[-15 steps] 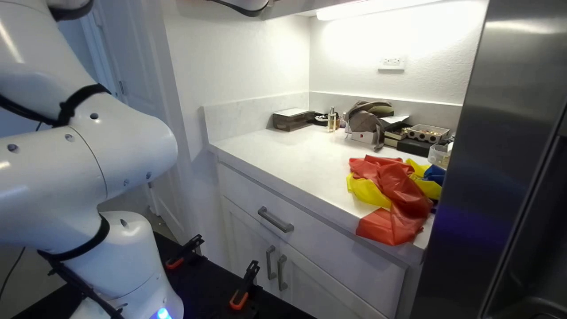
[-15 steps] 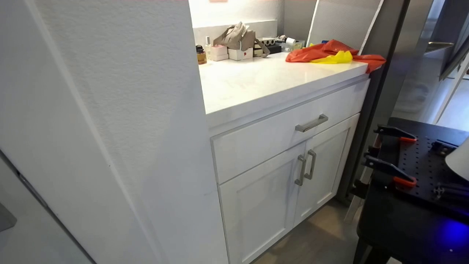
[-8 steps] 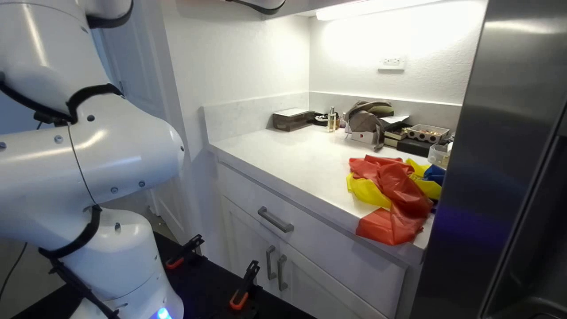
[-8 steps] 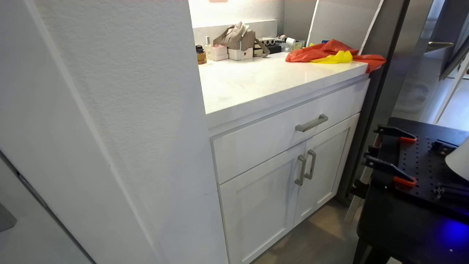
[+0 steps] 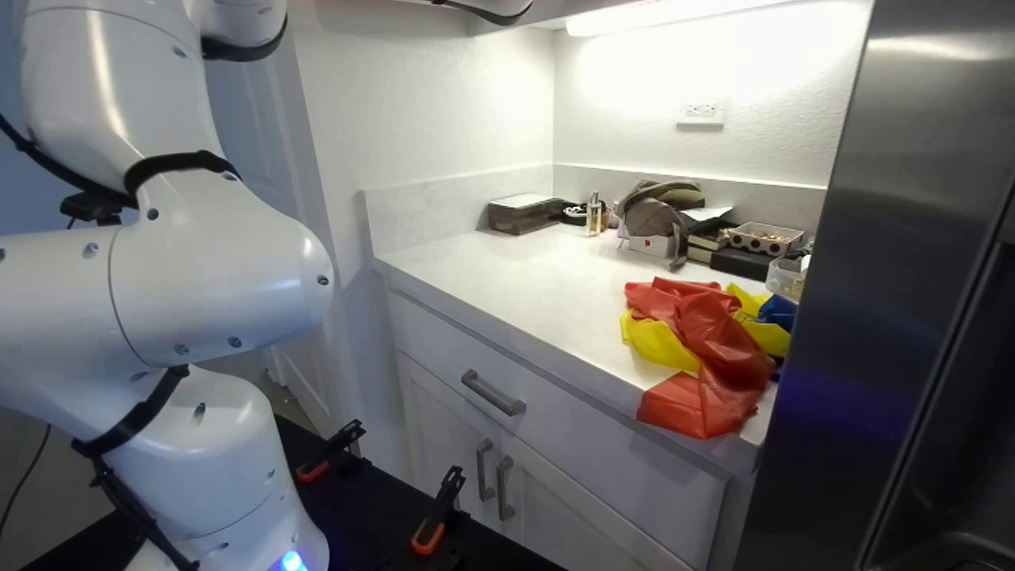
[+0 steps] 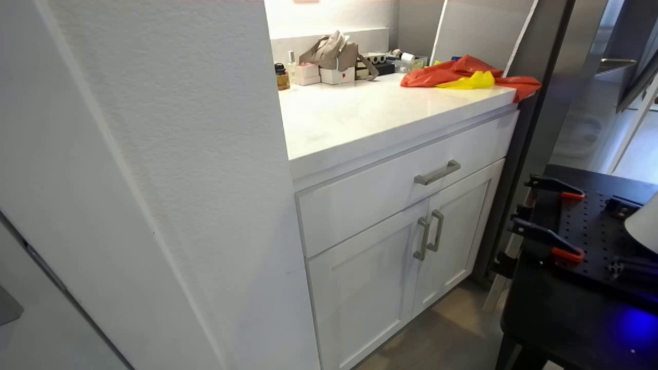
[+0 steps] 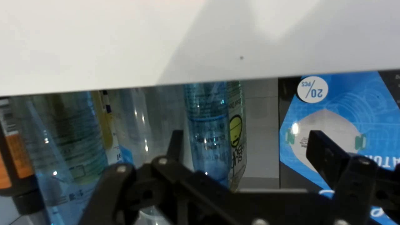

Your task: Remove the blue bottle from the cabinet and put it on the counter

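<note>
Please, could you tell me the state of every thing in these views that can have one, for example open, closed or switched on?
Claw: open, holding nothing
Slim blue bottle: inside the cabinet, not gripped
Drawer: closed
Lower doors: both closed
Light strip: on
Red-and-yellow cloth: crumpled on the counter, partly over its edge
Clear glass bottle: upright

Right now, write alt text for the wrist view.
Black jaws stand open before a slim blue bottle, with other containers near it and, at right, a mask-printed box. A white panel spans the top; lettering appears upside down.
</note>
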Controlling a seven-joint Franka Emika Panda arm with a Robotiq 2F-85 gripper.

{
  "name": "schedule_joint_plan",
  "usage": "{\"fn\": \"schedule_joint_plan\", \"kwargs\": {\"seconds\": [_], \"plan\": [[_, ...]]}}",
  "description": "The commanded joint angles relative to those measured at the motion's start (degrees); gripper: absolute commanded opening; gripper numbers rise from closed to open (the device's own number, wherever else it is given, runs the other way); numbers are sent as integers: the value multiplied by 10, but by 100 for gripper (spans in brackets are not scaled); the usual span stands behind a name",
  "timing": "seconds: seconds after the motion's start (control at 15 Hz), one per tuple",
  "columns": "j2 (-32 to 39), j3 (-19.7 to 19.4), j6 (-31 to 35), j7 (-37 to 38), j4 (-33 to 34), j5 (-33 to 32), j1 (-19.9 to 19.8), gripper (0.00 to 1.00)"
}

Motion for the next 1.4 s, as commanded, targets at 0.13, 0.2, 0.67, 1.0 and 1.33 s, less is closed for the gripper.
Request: {"fn": "schedule_joint_plan", "kwargs": {"seconds": [0.13, 0.2, 0.67, 1.0, 1.33], "plan": [[-12, 60, -48, -2, 79, 1, -82, 100], [-14, 67, -52, -2, 87, 2, -92, 100], [-27, 98, -77, -5, 131, -1, -133, 58], [-31, 105, -80, -7, 145, -1, -142, 18], [-28, 112, -88, -12, 147, -2, -143, 10]]}}
